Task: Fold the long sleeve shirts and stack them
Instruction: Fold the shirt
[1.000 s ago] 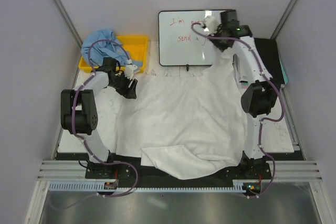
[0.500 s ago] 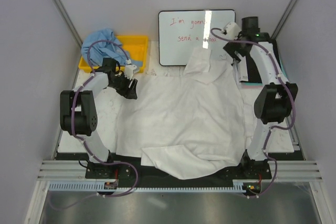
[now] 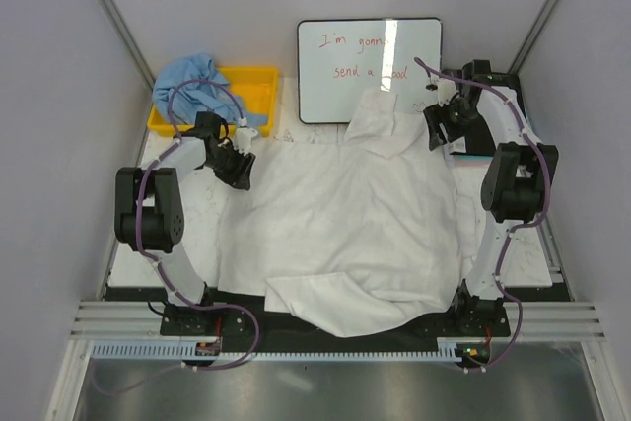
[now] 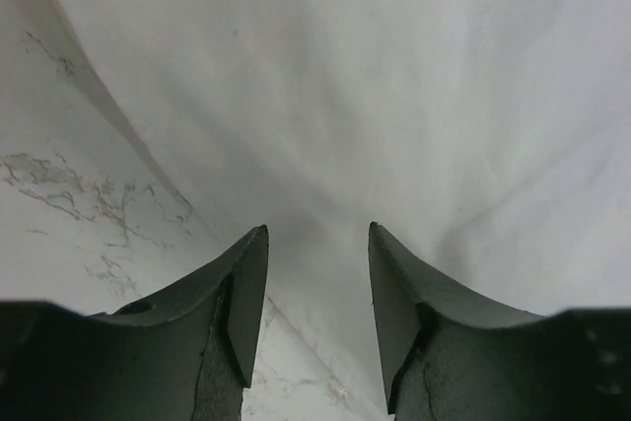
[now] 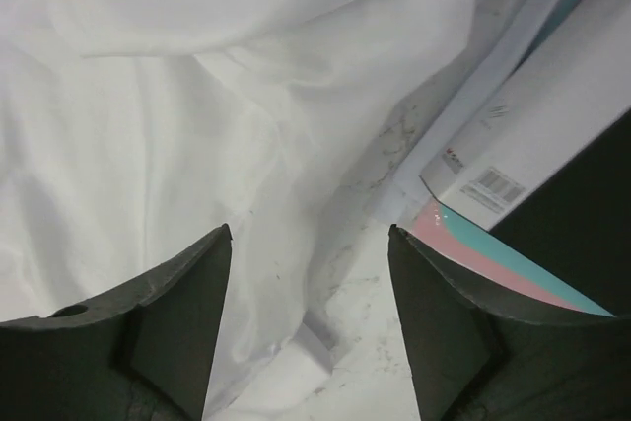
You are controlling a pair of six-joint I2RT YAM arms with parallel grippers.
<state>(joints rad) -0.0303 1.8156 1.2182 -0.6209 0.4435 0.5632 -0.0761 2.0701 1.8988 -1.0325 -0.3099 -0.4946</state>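
1. While both claws stand parted and empty, the white shirt [image 3: 345, 234] lies spread across the worktop [image 4: 79, 194], its near hem reaching over the near edge. The blue shirt [image 3: 192, 86] sits heaped on the yellow bin [image 3: 258, 81] at the far left.
2. Your left claw [image 4: 315, 234] is partly open just over the white shirt's left edge and grips nothing. Your right claw [image 5: 309, 234] is wider, beside the far right edge, and is also bare.
3. Watch the shirt's far right sleeve, which is folded over with its end on the whiteboard [image 3: 335, 46]. Fold over it as it lies and you likely trap a lump.
4. Closing the left claw where it hangs may catch only a thin pinch of cloth, which could slip out on the pull.
5. A low sweep of the right claw could knock the white box [image 5: 532, 135] close beside it.
6. Only the top view gives you both shirts and the folded sleeve. Only the wrist views show clear gaps between the jaws, the cloth edge on the marbled surface, and the box's label.
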